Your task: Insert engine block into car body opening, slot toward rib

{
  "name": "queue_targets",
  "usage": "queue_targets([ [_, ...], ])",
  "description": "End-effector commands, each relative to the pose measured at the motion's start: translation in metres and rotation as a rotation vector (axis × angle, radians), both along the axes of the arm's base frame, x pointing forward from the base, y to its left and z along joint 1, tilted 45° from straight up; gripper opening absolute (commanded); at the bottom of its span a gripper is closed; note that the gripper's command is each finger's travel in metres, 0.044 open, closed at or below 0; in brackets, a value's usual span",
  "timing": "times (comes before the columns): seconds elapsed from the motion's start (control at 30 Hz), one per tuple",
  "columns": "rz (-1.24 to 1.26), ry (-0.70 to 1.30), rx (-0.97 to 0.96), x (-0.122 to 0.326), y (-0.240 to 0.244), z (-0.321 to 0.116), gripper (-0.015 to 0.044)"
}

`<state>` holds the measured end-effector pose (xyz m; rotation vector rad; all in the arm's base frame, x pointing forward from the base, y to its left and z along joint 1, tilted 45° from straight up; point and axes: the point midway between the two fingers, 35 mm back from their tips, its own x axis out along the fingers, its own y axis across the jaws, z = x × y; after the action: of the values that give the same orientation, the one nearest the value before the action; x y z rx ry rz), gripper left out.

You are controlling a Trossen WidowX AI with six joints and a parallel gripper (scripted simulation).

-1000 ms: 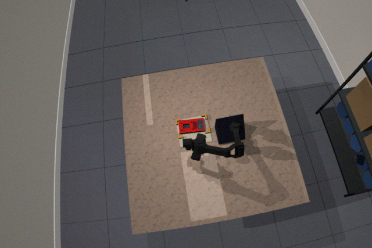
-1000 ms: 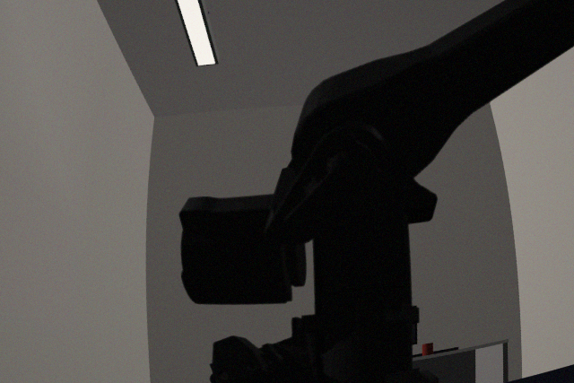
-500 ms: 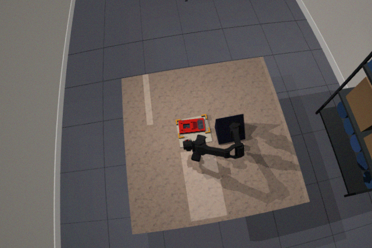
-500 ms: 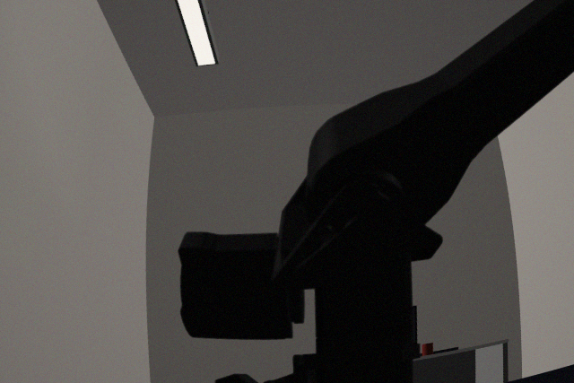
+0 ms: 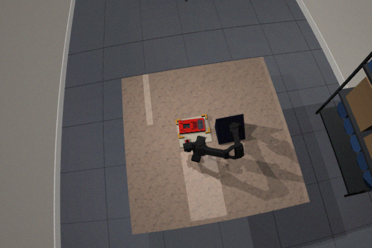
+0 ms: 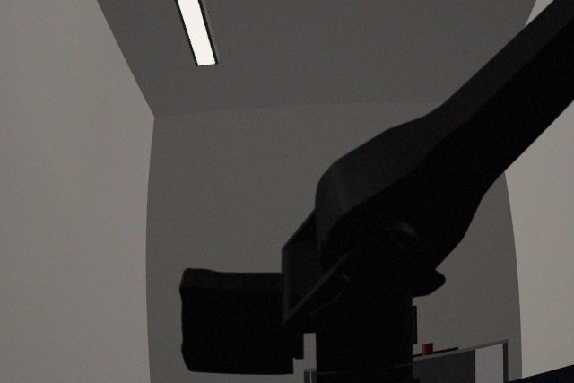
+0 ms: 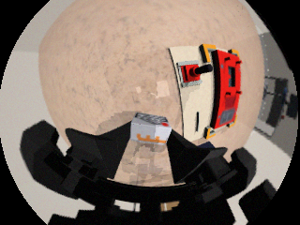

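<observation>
The engine block is a light grey block with a ribbed dark top, a red spot and an orange mark on its near face. My gripper is shut on it, one black finger at each side. The block is off the table, over the tan mat and beside the cream board. The red car body lies on the board, to the right in the wrist view, with its dark rectangular opening unfilled. In the top view the arm hides the fingers and block. The rib and the block's slot cannot be made out.
The cream board has yellow corner brackets around the car body. A red part with a black peg stands on the board near the arm. A dark box is under the arm's base, right of the board.
</observation>
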<state>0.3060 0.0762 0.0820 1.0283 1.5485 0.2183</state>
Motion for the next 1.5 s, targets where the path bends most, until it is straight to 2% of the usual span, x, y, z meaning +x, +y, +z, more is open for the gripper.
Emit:
queue_targets([
  [0.0, -0.003, 0.011, 0.006, -0.001, 0.006, -0.006, 0.0000],
  [1.33, -0.003, 0.011, 0.008, 0.003, 0.038, -0.038, 0.0000],
  [1.47, -0.015, -0.005, 0.010, 0.006, 0.033, -0.032, 0.0105],
])
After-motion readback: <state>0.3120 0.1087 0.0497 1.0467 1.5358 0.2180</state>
